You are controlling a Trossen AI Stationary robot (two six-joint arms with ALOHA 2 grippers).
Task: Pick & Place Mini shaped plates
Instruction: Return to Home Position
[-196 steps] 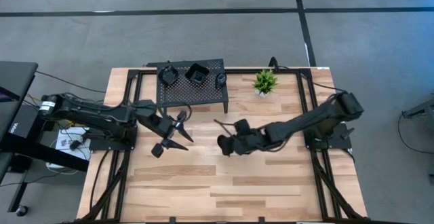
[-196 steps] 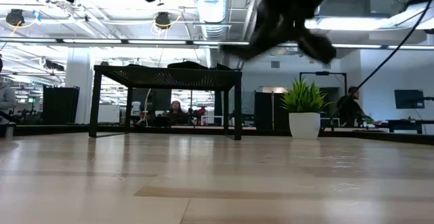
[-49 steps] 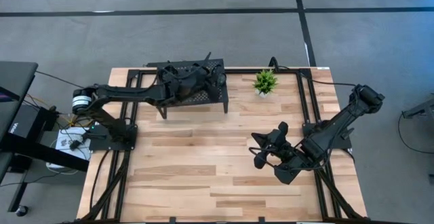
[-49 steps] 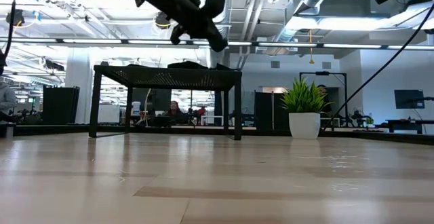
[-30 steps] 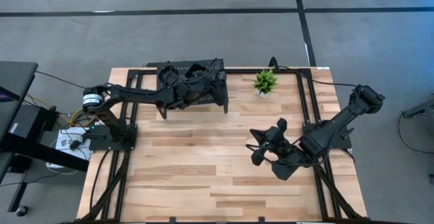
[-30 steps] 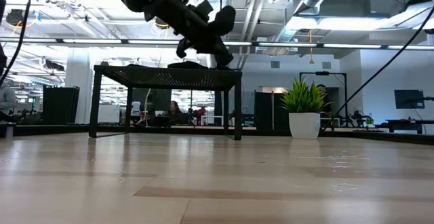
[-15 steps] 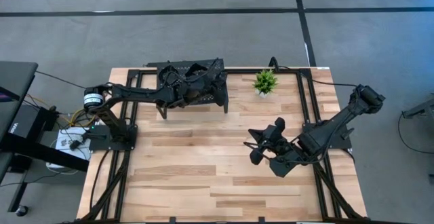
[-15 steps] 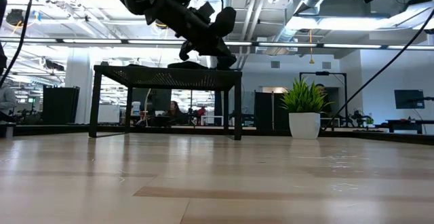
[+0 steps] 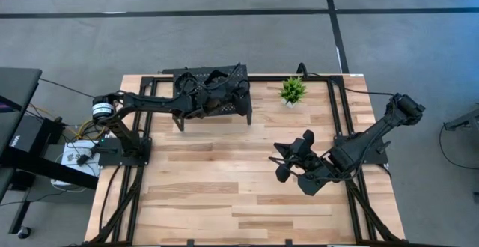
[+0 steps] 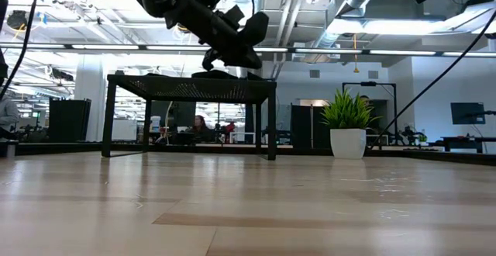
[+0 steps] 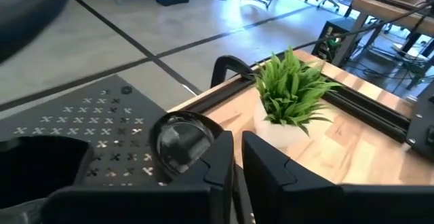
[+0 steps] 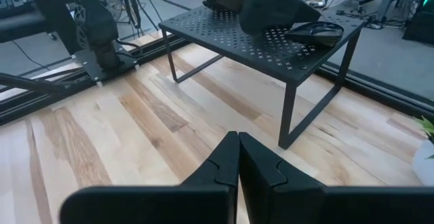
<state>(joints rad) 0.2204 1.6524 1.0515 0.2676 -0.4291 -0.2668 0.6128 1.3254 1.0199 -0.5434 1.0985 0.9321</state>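
Mini shaped plates [image 11: 180,139]: gathered on top of the black perforated stand [image 12: 261,47], at the back edge of the bench [image 9: 209,187], none seen on the bare wood. Glossy teardrop pile [image 12: 315,29] close to the stand's edge on the plant side; other piles mostly hidden under the left arm [image 9: 146,105] in the high view. Probably kept up there sorted by shape, so judged as the final place, not a stop on the way.

Left gripper [image 11: 237,139]: hovering low over the stand top, just beside the teardrop pile, fingers drawn almost together with only a thin slit between, pinching nothing. Stretched there across the stand from the left edge of the bench; apparently free of any load, with only the retreat to rest left to do.

Right gripper [image 12: 237,139]: fingers pressed fully together, empty, hanging above the bench right of the middle, well apart from the stand and facing it. Seems simply to wait.

Around: small green potted plant [image 9: 293,90] at the back edge, near the stand, between it and the right back corner. Far behind, in the low view, a seated person [image 10: 200,124], no part in the work.

In the way of the left arm: the piles themselves, very close under the wrist. Advisable to rise first and only then pull back; otherwise a risk of sweeping a smooth, light dish off the stand.
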